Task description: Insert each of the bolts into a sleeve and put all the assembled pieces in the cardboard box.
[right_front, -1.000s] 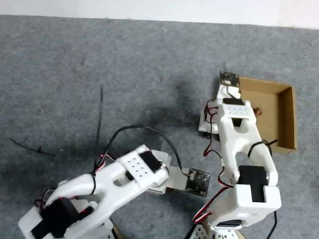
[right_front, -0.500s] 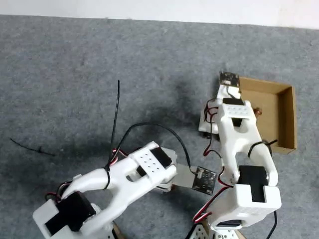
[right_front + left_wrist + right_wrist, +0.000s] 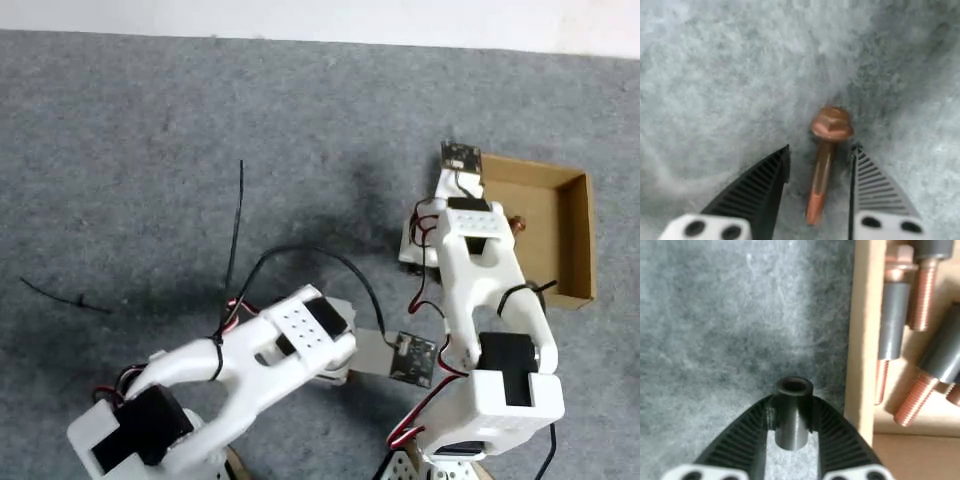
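From above, the cardboard box [image 3: 577,240] sits at three o'clock on the grey mat [image 3: 150,150], the right arm [image 3: 485,270] alongside. Left wrist: the left gripper [image 3: 820,149], jaws spread, straddles a copper bolt [image 3: 824,165] lying flat. Right wrist: the right gripper [image 3: 792,402] pinches a black sleeve [image 3: 793,415] just outside the box; assembled pieces [image 3: 892,330] lie inside.

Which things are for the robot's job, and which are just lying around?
For the job: bolt, inside the open left gripper; sleeve, held in the right gripper; cardboard box; assembled pieces inside it.
Just lying about: thin black strand on the grey carpet.
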Motion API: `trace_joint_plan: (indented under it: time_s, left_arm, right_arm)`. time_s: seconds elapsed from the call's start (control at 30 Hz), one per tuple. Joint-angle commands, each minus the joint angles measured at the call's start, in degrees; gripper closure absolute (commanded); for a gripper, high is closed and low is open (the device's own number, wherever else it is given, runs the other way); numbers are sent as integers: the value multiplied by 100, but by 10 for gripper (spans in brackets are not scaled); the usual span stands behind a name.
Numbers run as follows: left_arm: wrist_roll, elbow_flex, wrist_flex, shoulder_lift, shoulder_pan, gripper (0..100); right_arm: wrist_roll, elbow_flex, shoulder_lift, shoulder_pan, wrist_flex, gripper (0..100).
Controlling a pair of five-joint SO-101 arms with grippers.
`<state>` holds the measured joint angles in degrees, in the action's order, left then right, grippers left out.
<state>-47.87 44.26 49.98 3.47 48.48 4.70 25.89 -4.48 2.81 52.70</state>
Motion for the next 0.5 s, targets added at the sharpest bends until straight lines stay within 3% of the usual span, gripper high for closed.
trace_joint_plan:
  time_s: [0.0,0.47]
  left_arm:
    - [229,-277,-44,356,444,821]
    - [273,-171,-44,-110,409,822]
  right_arm:
    - [53,-57,259,-180,-171,994]
    - [18,-57,259,-171,-171,994]
